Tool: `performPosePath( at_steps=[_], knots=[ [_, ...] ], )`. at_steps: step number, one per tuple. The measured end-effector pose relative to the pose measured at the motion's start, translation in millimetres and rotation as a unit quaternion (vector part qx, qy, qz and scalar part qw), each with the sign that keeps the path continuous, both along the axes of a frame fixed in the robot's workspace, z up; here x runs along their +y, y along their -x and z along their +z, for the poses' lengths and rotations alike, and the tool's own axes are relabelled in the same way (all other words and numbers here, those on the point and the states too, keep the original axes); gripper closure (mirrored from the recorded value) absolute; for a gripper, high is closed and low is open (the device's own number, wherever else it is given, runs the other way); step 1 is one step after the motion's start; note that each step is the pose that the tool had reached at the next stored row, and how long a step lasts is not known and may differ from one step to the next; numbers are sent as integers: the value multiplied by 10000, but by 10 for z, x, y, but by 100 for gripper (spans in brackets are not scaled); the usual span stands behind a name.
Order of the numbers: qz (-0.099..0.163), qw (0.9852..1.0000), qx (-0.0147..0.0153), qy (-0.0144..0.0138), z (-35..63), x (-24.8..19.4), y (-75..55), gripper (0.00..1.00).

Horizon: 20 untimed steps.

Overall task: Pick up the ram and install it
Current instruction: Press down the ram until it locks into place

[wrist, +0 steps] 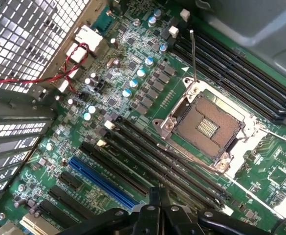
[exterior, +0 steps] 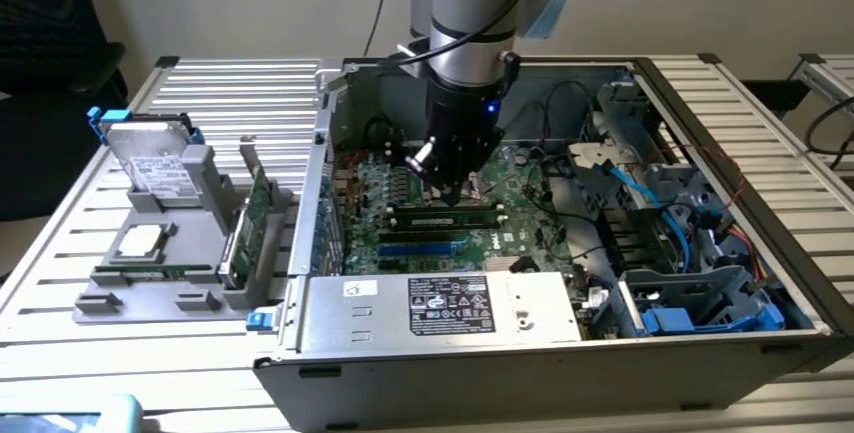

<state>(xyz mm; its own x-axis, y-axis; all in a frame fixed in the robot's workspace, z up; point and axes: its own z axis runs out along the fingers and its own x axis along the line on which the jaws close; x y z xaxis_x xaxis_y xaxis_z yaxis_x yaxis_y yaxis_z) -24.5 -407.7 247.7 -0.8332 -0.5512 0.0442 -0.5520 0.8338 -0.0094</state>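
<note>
Inside the open computer case (exterior: 561, 338), my gripper (exterior: 451, 191) hangs closed and empty above the motherboard (wrist: 133, 98), just over a seated RAM stick (exterior: 445, 219) (presumably pressed home).

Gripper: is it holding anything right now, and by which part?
Nothing, as far as shows: the fingers are shut together above the ram, which lies in its slot.

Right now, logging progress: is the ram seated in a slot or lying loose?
Seated: the ram lies level in a motherboard slot, latches at both ends, beneath the shut fingers.
</note>
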Motion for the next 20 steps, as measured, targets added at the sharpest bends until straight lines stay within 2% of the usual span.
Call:
performPosePath(
  at_steps=[5,10,16,20],
  knots=[
    [-313,9995,0,0,0,0,0,89],
    [-619,9981,0,1,0,-1,0,89],
    [-977,9952,-1,5,0,-1,0,89],
    [-1217,9926,-2,9,0,-1,0,89]
  ],
)
